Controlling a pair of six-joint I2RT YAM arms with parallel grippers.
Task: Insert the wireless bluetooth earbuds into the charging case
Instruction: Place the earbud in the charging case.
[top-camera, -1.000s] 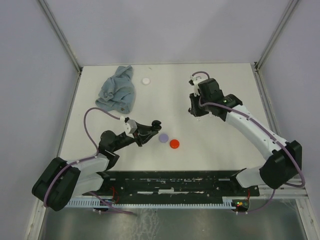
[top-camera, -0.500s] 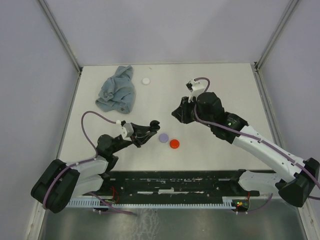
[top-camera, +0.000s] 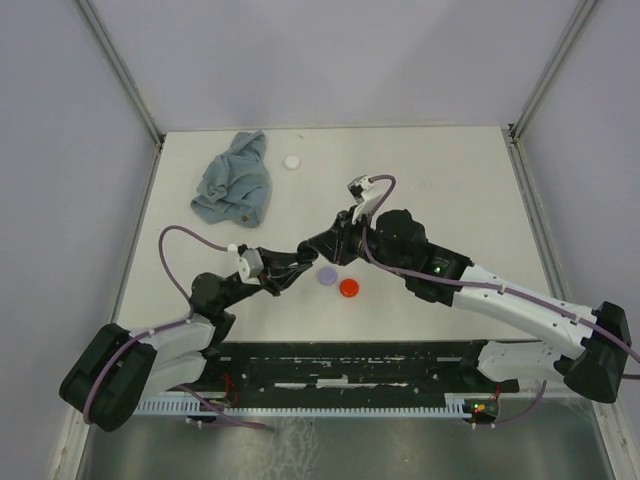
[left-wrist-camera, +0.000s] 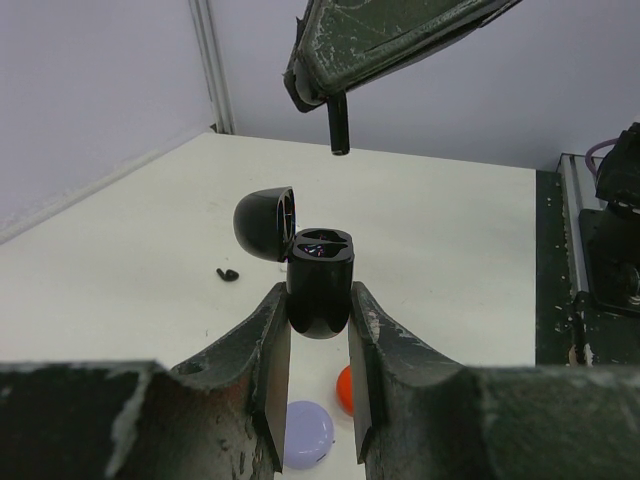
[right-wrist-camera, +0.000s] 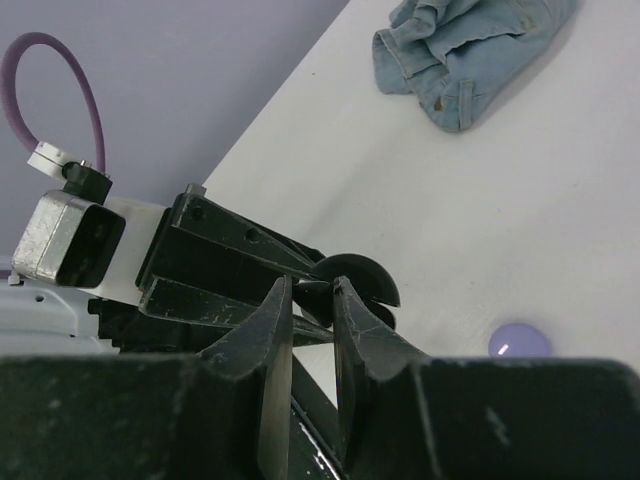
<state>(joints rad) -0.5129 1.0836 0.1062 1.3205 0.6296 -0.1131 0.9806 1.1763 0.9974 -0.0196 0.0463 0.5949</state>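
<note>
Lid (left-wrist-camera: 265, 225) flipped back, the black charging case (left-wrist-camera: 320, 275) stands upright, clamped in the left gripper (left-wrist-camera: 319, 312), presumably so its open top faces up. The right gripper (right-wrist-camera: 312, 292) hangs just above, jaws pinched on one black earbud (left-wrist-camera: 340, 125), stem down, apparently for dropping in. A second earbud (left-wrist-camera: 228, 273) lies on the table (left-wrist-camera: 450, 230) beyond.

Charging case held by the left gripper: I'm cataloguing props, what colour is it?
The charging case is glossy black, best seen in the left wrist view.
</note>
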